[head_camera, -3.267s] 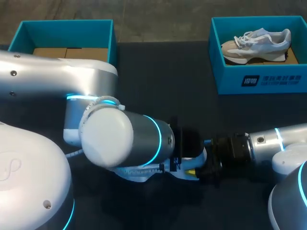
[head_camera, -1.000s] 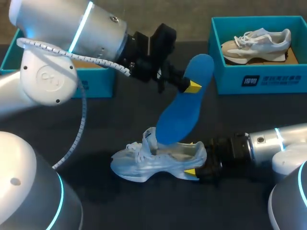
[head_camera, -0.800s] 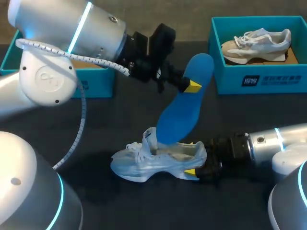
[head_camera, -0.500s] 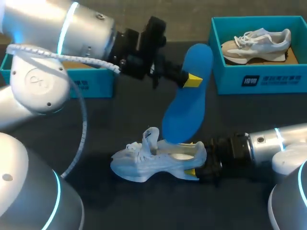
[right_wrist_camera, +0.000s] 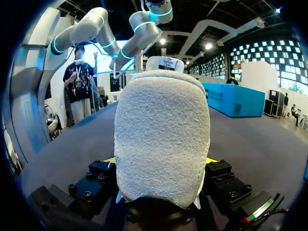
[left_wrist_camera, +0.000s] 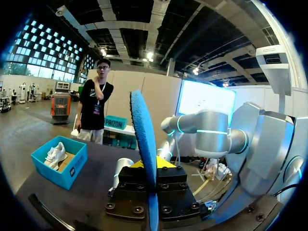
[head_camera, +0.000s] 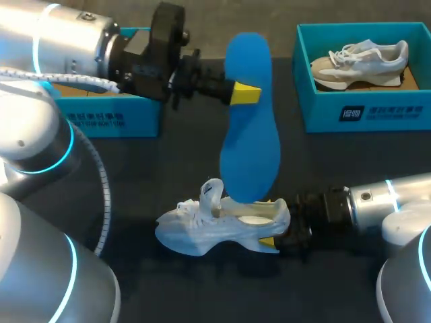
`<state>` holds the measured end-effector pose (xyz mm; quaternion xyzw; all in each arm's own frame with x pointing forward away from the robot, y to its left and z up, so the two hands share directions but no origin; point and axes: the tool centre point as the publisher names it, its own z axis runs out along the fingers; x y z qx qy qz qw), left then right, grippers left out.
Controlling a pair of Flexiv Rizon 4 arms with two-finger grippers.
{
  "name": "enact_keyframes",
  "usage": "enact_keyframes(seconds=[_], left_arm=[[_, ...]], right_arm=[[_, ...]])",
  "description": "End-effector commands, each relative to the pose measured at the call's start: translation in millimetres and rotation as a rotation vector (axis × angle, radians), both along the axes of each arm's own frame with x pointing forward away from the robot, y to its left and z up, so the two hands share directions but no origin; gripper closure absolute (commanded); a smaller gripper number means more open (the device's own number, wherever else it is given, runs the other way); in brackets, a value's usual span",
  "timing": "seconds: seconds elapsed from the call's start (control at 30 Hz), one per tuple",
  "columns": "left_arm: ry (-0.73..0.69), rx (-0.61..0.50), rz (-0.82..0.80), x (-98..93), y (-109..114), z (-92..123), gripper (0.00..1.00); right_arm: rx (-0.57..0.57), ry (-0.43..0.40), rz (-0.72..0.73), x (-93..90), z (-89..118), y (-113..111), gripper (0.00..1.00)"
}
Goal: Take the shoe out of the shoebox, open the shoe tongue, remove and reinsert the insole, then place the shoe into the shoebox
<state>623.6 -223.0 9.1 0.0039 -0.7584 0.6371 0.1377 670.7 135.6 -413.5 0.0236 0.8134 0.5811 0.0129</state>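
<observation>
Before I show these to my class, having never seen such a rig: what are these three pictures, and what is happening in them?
Two robot arms work at a dark table. One picture looks down from above. The two round ones come from a camera on each arm's wrist. The left gripper pinches a blue insole, held up over a white shoe lying on the table. The right gripper grips that shoe's heel, which fills its wrist view. At the back, the right shoebox holds a second shoe. The left shoebox shows only cardboard.
</observation>
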Motion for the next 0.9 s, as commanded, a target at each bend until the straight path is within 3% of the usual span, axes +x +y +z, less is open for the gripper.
enact_keyframes(seconds=[0.03,0.33,0.57,0.9], left_arm=[[-0.001,0.004,-0.001,-0.4,3.9,1.0,1.0],[0.023,-0.067,0.007,-12.2,13.7,15.1,1.0],[0.058,-0.045,0.021,-26.2,22.9,27.8,1.0],[0.095,-0.004,0.025,-29.2,29.9,36.5,1.0]], right_arm=[[-0.004,0.001,-0.001,-0.8,-0.5,0.0,1.0],[-0.004,0.001,-0.001,-0.8,-0.5,0.0,1.0],[-0.004,0.001,-0.001,-0.8,-0.5,0.0,1.0],[-0.004,0.001,-0.001,-0.8,-0.5,0.0,1.0]])
